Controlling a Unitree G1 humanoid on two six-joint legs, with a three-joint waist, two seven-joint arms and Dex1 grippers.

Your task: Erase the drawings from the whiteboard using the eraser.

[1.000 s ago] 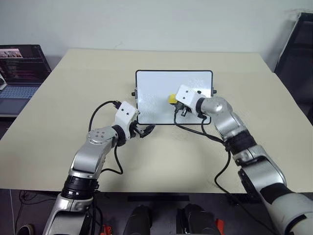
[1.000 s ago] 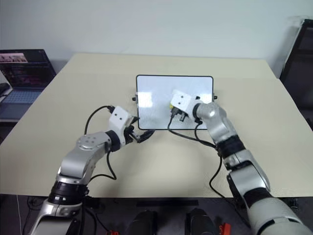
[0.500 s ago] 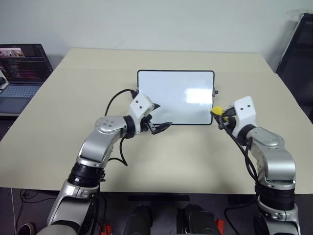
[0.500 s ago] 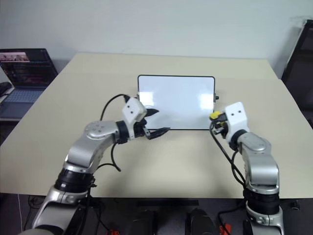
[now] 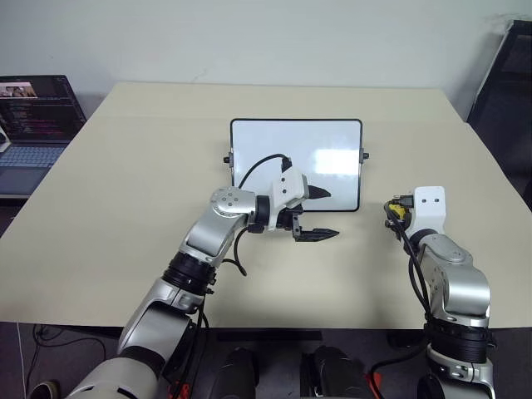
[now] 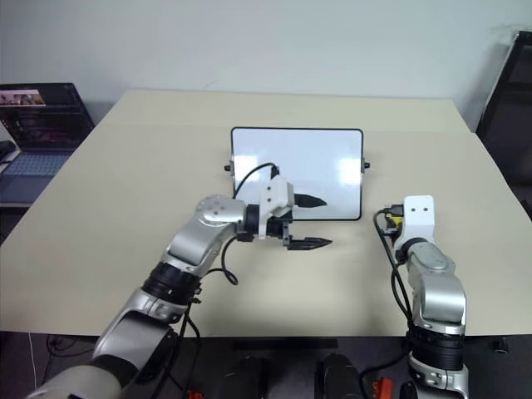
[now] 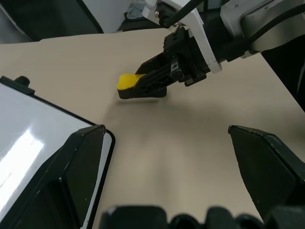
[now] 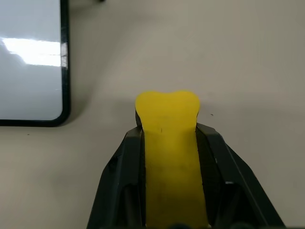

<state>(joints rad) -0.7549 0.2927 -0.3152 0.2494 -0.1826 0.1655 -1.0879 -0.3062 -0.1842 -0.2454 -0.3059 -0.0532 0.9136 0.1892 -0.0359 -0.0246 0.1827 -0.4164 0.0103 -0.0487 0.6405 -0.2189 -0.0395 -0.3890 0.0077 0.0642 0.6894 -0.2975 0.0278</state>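
A plain white whiteboard [image 5: 296,163] is edged in black. A yellow eraser [image 8: 167,143] is flanked by black fingers [image 8: 119,181]. The table [image 5: 125,183] is plain beige.

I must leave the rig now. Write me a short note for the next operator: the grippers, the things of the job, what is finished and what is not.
Right gripper: shut on the eraser, beside the whiteboard's right side, over the bare table.
Left gripper: open, holding nothing, at the whiteboard's near edge.
Whiteboard: flat at the table's middle. Its surface looks clean; no drawings can be made out.
Done: the erasing appears finished.
Left: check the part of the board behind the left gripper for any remaining marks, then set the eraser down on the table and release it.
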